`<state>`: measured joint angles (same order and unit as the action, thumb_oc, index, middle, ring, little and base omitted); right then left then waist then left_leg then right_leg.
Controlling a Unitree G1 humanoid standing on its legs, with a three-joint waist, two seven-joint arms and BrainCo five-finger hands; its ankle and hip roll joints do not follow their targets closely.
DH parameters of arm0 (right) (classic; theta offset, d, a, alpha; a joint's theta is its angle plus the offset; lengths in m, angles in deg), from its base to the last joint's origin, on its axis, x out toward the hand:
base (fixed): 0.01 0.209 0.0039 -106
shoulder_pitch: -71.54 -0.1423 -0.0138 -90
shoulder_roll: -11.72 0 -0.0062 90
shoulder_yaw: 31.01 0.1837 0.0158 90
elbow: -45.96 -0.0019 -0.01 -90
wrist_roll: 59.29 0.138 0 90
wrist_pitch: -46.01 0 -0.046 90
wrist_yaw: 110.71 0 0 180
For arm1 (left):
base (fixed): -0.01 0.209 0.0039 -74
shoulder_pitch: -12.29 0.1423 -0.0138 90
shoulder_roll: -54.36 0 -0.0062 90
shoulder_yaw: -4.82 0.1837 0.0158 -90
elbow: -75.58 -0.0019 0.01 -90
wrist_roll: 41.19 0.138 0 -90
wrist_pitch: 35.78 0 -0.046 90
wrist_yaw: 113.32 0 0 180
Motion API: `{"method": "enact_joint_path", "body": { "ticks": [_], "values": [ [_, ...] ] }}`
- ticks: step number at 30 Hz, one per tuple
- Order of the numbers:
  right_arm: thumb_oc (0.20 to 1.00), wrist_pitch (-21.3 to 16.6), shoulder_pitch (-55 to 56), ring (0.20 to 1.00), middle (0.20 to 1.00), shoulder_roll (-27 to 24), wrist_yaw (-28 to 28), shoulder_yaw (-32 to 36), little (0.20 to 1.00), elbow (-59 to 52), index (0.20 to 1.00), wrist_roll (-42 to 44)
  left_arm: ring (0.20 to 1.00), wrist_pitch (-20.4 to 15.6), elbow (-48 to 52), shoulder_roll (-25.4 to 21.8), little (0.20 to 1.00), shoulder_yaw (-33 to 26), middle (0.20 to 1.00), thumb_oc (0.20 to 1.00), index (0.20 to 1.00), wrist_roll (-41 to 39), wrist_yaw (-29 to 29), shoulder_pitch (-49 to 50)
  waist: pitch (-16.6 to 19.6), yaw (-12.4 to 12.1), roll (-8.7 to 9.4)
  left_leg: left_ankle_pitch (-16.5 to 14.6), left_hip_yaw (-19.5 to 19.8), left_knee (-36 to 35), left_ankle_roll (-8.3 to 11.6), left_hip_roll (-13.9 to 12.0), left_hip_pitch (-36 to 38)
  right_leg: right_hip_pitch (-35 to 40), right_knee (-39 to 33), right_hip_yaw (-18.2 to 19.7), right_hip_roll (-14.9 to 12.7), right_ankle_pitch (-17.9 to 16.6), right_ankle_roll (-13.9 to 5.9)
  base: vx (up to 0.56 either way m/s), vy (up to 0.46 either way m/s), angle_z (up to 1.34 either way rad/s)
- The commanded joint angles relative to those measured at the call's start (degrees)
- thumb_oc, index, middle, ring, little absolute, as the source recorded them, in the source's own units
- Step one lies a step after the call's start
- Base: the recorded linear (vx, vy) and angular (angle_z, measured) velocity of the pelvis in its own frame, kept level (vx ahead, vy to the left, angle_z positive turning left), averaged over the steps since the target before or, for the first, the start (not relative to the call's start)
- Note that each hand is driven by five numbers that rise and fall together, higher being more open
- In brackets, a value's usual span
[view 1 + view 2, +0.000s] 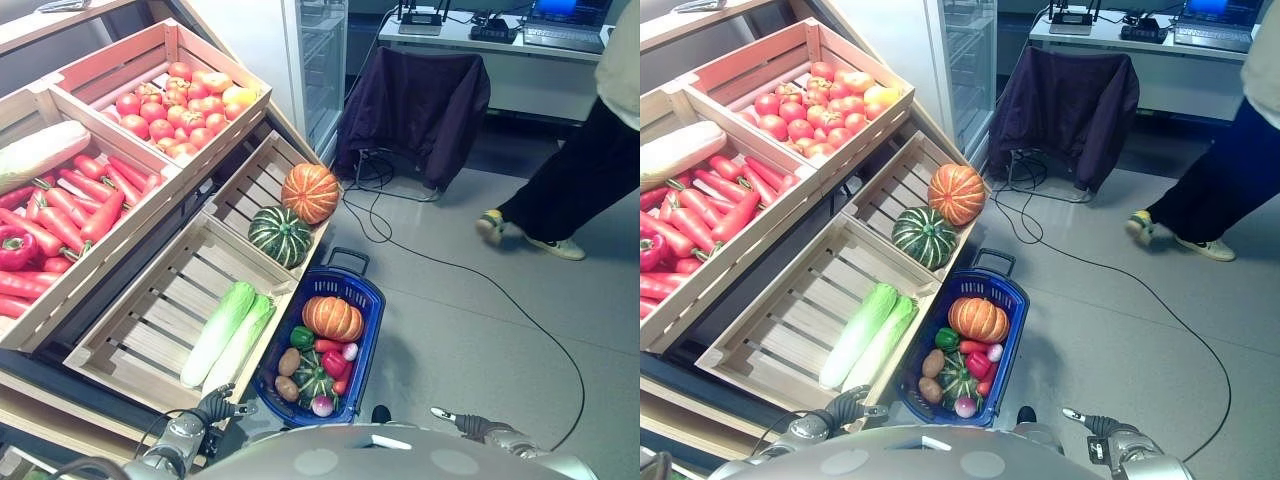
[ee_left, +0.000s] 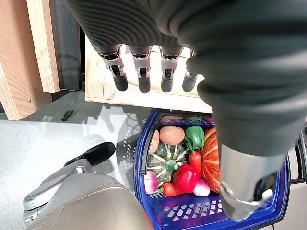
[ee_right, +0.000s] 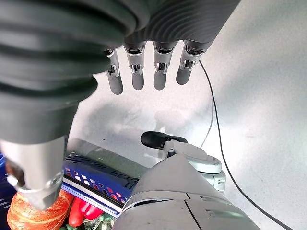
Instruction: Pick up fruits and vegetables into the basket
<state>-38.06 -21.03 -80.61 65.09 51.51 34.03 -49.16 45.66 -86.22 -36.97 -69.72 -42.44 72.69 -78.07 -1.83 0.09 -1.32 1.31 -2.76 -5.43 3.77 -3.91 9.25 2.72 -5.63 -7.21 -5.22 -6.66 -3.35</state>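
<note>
Two hands empty, fingers straight: left hand (image 2: 144,76), right hand (image 3: 144,72) | basket (image 1: 368,292) on floor beside crates, holding pumpkin (image 1: 332,318), peppers | wrist view adds what looks like a potato (image 2: 171,134)

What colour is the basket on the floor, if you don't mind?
The basket is blue with a black handle, clearest in the left eye view.

Basket (image 1: 365,300): perforated blue plastic, glossy. Crates (image 1: 150,330): pale unfinished wood slats. Floor (image 1: 480,320): smooth grey, matt. Red pepper (image 2: 184,176): glossy.
</note>
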Motion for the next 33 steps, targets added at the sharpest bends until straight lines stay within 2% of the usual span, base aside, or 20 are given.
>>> {"method": "enact_joint_path", "body": {
  "ticks": [1, 33],
  "values": [
    [1.000, -1.19, -3.65, 1.000, 1.000, 0.94, 0.48, 0.17, 1.000, 4.23, 1.000, 1.14, 1.000, -0.19, -4.60, -0.08, 1.000, -1.43, 1.000, 1.000, 1.000, -0.38, -0.12, -3.20, -1.76, 0.25, 1.62, -5.11, 0.85, 0.43, -0.36, 1.02, -1.25, 4.59, 0.63, 0.19, -2.38, 6.34, -4.87, 0.00, 0.000, 0.00],
    [1.000, -1.14, -3.82, 1.000, 1.000, 0.34, 0.31, 0.78, 1.000, 4.46, 1.000, 1.93, 1.000, -0.36, -4.83, -0.55, 1.000, -2.83, 1.000, 1.000, 1.000, -2.08, -0.45, -3.66, -1.56, 0.14, 1.66, -5.24, 1.12, 0.43, -0.12, 0.94, -1.26, 4.84, 0.63, -0.16, -2.42, 6.66, -4.92, 0.00, 0.000, 0.00]
  ]
}}
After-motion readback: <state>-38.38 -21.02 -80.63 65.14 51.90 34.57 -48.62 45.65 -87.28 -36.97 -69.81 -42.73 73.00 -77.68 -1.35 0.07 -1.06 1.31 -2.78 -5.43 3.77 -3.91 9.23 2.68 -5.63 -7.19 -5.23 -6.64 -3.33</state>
